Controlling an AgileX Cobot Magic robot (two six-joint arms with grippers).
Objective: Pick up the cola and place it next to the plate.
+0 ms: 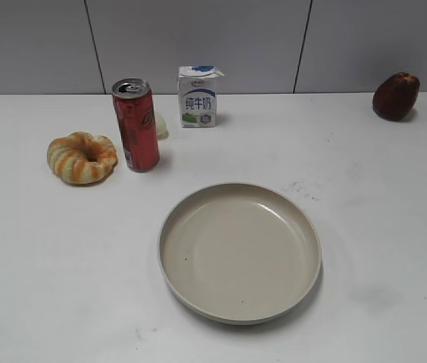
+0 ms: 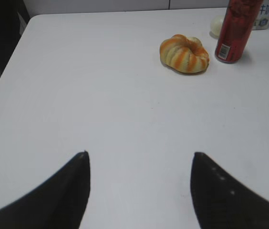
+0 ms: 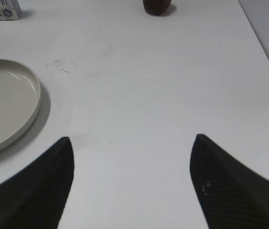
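Observation:
The cola [image 1: 136, 125] is a tall red can with a silver top, upright at the back left of the white table. It also shows in the left wrist view [image 2: 233, 31] at the top right. The plate [image 1: 240, 306] is a large round beige plate at the table's middle front; its rim shows in the right wrist view [image 3: 35, 102] at the left. My left gripper [image 2: 140, 155] is open and empty over bare table, well short of the can. My right gripper [image 3: 132, 139] is open and empty over bare table right of the plate. Neither gripper shows in the exterior view.
An orange-striped ring-shaped bread [image 1: 82, 157] lies left of the can. A white-and-blue milk carton [image 1: 197, 96] stands behind it, with a small pale round thing [image 1: 160, 125] between them. A dark red fruit [image 1: 395, 96] sits at the back right. The table's left edge [image 2: 8, 62] is near.

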